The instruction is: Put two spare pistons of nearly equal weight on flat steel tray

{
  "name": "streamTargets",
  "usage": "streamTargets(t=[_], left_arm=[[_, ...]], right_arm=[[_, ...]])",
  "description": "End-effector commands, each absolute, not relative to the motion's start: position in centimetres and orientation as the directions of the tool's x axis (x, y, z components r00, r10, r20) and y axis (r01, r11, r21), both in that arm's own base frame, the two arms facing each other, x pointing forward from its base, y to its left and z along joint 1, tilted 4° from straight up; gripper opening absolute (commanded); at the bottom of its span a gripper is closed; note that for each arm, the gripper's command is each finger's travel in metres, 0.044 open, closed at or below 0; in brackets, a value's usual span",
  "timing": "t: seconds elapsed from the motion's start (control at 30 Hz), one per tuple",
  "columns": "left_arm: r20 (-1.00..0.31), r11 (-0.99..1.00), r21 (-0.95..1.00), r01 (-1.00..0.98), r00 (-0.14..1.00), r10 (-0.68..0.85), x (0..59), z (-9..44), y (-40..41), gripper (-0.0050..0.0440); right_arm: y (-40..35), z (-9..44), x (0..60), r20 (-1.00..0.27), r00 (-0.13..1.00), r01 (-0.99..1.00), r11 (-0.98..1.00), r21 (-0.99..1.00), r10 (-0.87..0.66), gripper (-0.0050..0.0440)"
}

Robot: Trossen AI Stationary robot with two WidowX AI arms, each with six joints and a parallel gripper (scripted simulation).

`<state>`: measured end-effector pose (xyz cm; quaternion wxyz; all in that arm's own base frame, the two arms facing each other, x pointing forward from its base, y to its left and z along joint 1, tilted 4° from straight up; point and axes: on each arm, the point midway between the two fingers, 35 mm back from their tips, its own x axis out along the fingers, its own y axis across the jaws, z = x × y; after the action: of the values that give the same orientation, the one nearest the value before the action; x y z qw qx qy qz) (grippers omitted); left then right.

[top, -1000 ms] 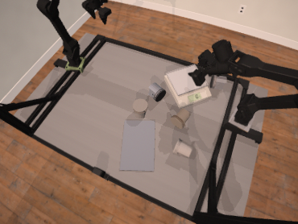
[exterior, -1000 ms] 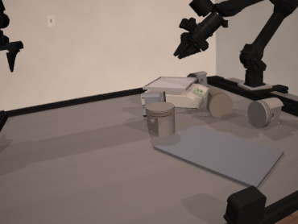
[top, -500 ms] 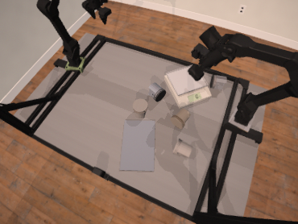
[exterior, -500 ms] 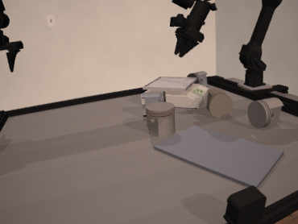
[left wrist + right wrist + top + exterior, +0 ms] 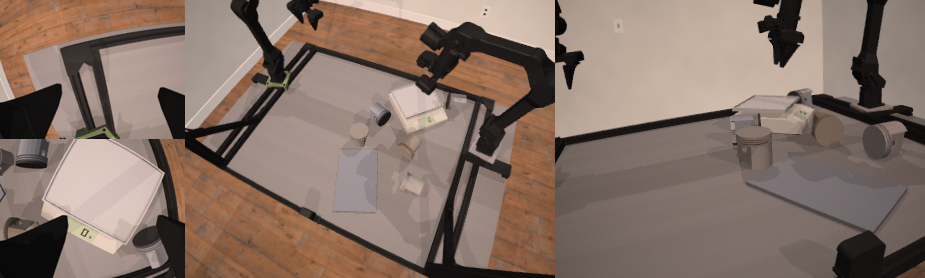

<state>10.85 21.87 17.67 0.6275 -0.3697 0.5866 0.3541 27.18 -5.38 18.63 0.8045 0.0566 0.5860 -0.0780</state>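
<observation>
The flat steel tray (image 5: pixel 356 200) (image 5: pixel 835 195) lies on the bench with nothing on it. A tan piston (image 5: pixel 358 134) (image 5: pixel 754 146) stands upright just beyond its far edge. A dark piston (image 5: pixel 380 114) (image 5: pixel 747 121) (image 5: pixel 31 152) lies on its side by the scale. A tan piston (image 5: pixel 408 147) (image 5: pixel 828 128) (image 5: pixel 15 227) and a pale one (image 5: pixel 412 183) (image 5: pixel 882 140) lie on their sides. Another piston (image 5: pixel 458 101) (image 5: pixel 801 96) (image 5: pixel 150 246) lies behind the scale. My right gripper (image 5: pixel 426 82) (image 5: pixel 785 55) (image 5: pixel 114 221) is open and empty, high above the scale. My left gripper (image 5: pixel 307 15) (image 5: pixel 570 65) (image 5: pixel 112 91) is open and empty, raised at the far corner.
A white scale (image 5: pixel 417 102) (image 5: pixel 770 105) (image 5: pixel 102 185) has a bare plate; its display (image 5: pixel 84 232) reads 0. A black frame rail (image 5: pixel 350 62) (image 5: pixel 99 80) borders the bench. The right arm's base (image 5: pixel 490 140) stands at the side edge.
</observation>
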Motion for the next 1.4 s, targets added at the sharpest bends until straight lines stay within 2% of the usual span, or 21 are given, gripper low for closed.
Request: streamTargets(t=[0.0, 0.73, 1.23, 1.37], left_arm=[[-0.998, 0.480, -0.053, -0.875, 0.064, 0.006, 10.9, 17.7, 21.8, 0.0440], [-0.998, 0.480, -0.053, -0.875, 0.064, 0.006, 10.9, 17.7, 21.8, 0.0440], [-0.998, 0.480, -0.053, -0.875, 0.064, 0.006, 10.9, 17.7, 21.8, 0.0440], [-0.998, 0.480, -0.053, -0.875, 0.064, 0.006, 10.9, 17.7, 21.8, 0.0440]], right_arm=[[-5.4, 18.6, 27.3, -0.966, 0.254, 0.189, 0.982, 0.004, -0.045, 0.0378], [-5.4, 18.6, 27.4, -0.998, 0.060, 0.188, 0.982, 0.007, -0.005, 0.0378], [-5.3, 18.5, 27.5, -0.998, 0.055, 0.186, 0.982, 0.010, 0.000, 0.0378], [-4.0, 18.4, 29.0, -0.998, 0.055, 0.081, 0.997, 0.004, 0.000, 0.0378]])
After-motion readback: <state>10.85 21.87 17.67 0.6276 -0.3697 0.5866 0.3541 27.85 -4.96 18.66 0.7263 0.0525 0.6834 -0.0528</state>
